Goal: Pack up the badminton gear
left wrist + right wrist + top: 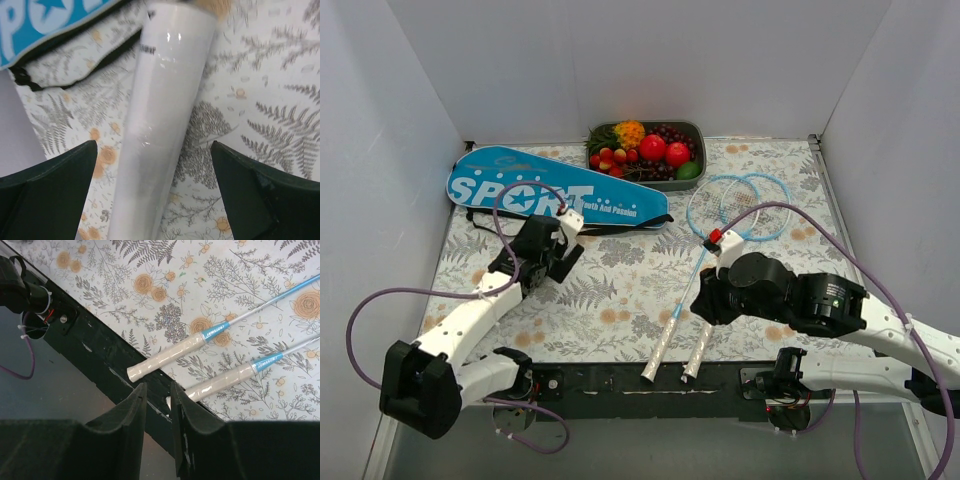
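The white shuttlecock tube point(165, 100) lies on the flowered cloth between the wide-apart fingers of my left gripper point(154, 145), which is open and touches neither side of it. Its far end points at the blue "SPORT" bag point(555, 190), which lies flat at the back left. From above, my left gripper point(565, 240) sits just in front of the bag. Two light-blue rackets point(740, 205) lie side by side, their white handles point(170, 357) point(225, 380) reaching the table's near edge. My right gripper point(158, 387) hovers over those handle ends, narrowly open, with nothing between its fingers.
A grey tray point(698, 128) of colourful fruit stands at the back centre, beside the bag's narrow end. A black strip point(620, 378) runs along the near edge under the racket handles. White walls enclose the table on three sides.
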`<state>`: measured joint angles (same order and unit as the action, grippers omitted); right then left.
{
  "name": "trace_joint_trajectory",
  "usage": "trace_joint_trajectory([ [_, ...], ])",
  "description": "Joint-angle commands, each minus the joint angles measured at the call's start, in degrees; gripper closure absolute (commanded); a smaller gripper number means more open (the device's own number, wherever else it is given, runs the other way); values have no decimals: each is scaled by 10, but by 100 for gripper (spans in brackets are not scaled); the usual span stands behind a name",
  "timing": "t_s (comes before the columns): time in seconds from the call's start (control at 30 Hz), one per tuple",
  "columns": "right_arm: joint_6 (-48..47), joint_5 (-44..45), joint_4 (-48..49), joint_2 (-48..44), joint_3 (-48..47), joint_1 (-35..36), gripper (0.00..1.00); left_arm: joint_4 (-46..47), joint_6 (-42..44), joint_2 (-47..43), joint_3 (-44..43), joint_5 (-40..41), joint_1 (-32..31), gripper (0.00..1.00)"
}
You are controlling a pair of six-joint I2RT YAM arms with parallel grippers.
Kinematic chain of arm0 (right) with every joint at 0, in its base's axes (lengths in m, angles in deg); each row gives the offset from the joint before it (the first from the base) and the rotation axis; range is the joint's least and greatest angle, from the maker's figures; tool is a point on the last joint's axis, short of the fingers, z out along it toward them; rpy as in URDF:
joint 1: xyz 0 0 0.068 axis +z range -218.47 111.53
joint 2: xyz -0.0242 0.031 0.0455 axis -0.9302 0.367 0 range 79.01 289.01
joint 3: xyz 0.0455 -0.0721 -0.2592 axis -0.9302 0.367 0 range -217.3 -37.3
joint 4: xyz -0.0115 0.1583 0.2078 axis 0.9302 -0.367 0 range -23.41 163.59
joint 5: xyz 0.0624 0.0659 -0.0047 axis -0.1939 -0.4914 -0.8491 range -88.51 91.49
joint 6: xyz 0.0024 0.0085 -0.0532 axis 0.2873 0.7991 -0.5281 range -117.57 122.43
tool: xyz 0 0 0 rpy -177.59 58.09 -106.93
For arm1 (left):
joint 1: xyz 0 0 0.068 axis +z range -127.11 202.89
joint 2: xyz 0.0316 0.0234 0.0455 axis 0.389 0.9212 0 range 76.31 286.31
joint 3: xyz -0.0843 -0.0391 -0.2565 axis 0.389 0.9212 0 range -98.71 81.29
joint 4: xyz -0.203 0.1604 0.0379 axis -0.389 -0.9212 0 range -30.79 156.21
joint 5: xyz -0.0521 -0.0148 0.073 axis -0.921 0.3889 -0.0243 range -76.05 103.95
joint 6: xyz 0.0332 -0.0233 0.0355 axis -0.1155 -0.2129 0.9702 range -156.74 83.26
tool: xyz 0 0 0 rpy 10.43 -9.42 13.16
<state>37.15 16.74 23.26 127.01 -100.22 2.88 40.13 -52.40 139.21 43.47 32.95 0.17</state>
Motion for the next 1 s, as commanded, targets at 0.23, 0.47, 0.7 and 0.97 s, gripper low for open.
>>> trace_joint_trajectory([
  [0.23,-24,18,44,35,-22,2,64,29,79,22,-204,36,-2,2],
  [0.47,-16,10,38,45,-16,1,64,193,220,144,-159,126,1,2],
  [0.7,-24,53,63,54,23,-28,57,222,117,209,-168,69,-3,2],
  [0.97,-87,-34,217,176,32,-263,48,187,-52,160,-213,-19,-25,2],
])
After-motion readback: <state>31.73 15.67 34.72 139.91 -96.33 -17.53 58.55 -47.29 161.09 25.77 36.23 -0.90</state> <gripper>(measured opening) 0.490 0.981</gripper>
